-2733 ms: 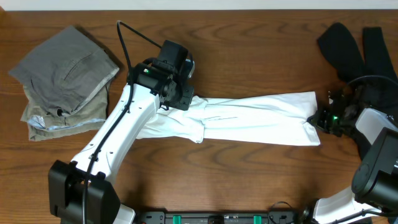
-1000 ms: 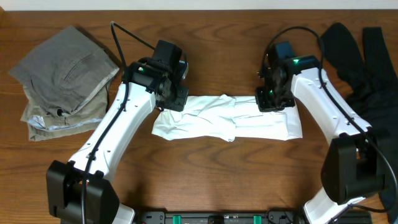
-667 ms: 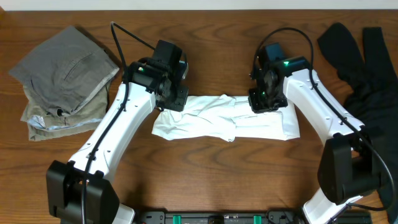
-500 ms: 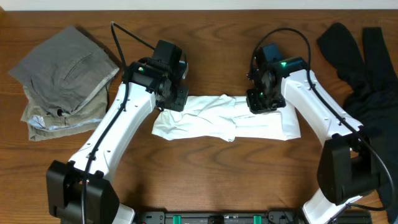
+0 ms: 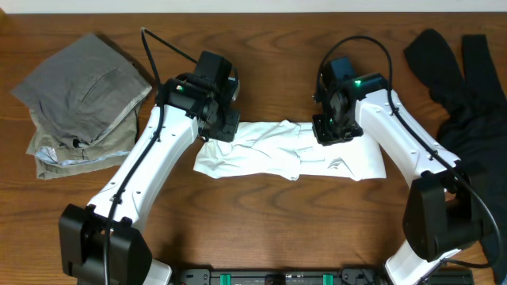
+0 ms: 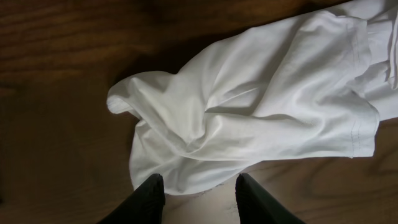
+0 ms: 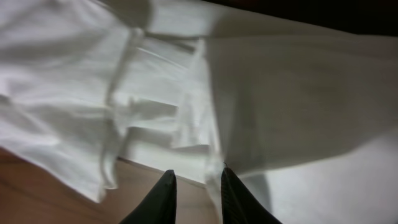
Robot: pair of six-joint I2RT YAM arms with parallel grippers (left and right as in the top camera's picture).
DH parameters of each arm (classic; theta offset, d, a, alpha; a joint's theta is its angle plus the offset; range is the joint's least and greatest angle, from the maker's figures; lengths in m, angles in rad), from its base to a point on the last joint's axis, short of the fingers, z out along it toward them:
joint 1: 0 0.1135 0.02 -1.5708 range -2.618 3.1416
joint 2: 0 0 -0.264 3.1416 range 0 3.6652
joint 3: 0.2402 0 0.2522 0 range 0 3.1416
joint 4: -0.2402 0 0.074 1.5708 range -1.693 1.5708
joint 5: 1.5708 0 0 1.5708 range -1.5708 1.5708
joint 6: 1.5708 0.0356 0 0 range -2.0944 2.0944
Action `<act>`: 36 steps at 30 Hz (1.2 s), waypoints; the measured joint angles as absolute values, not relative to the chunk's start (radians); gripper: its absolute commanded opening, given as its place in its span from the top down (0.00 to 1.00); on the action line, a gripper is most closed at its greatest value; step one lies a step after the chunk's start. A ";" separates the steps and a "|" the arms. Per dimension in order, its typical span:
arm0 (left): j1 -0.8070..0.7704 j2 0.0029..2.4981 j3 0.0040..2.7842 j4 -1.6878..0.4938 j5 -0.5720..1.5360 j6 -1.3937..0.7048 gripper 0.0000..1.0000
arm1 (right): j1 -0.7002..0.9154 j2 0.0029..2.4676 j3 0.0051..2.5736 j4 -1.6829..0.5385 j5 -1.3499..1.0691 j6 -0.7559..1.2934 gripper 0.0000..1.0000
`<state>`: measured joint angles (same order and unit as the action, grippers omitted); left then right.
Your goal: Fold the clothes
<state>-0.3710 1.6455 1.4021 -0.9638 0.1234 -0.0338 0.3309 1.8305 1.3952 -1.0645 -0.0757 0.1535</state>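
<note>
White cotton T-shirt [image 5: 269, 154] lies central; stacked grey and khaki trousers [image 5: 79, 95] far left; long black garment [image 5: 463, 71] far right, seemingly partly off-view.

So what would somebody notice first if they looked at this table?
Most likely the white T-shirt, lying crumpled in the middle of the wooden table, with the left end effector raised over its left end and the right end effector over its right half. After that, the stack of grey and khaki trousers at the far left and the black garment heaped at the far right.
</note>
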 measured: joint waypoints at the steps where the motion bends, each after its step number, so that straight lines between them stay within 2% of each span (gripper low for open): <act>1: -0.371 1.645 1.402 -0.964 0.123 -0.034 0.60 | 0.331 1.831 1.395 -1.073 -0.062 0.154 0.79; 5: -0.371 1.645 1.402 -0.964 0.123 -0.034 0.60 | 0.325 1.831 1.395 -1.125 0.003 0.154 0.87; 9: -0.371 1.645 1.402 -0.964 0.123 -0.034 0.60 | 0.324 1.831 1.395 -1.147 0.063 0.156 0.88; 13: -0.371 1.645 1.402 -0.964 0.123 -0.034 0.60 | 0.324 1.831 1.395 -1.136 0.112 0.156 0.93; 23: -0.371 1.645 1.402 -0.964 0.123 -0.033 0.60 | 0.311 1.831 1.389 -1.091 0.155 0.154 0.92; 36: -0.371 1.645 1.402 -0.964 0.123 -0.034 0.60 | 0.292 1.835 1.332 -0.880 0.138 0.152 0.91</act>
<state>-0.3710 1.6455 1.4021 -0.9638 0.1234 -0.0338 0.2920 1.8355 1.3315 -0.8799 0.1379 0.1524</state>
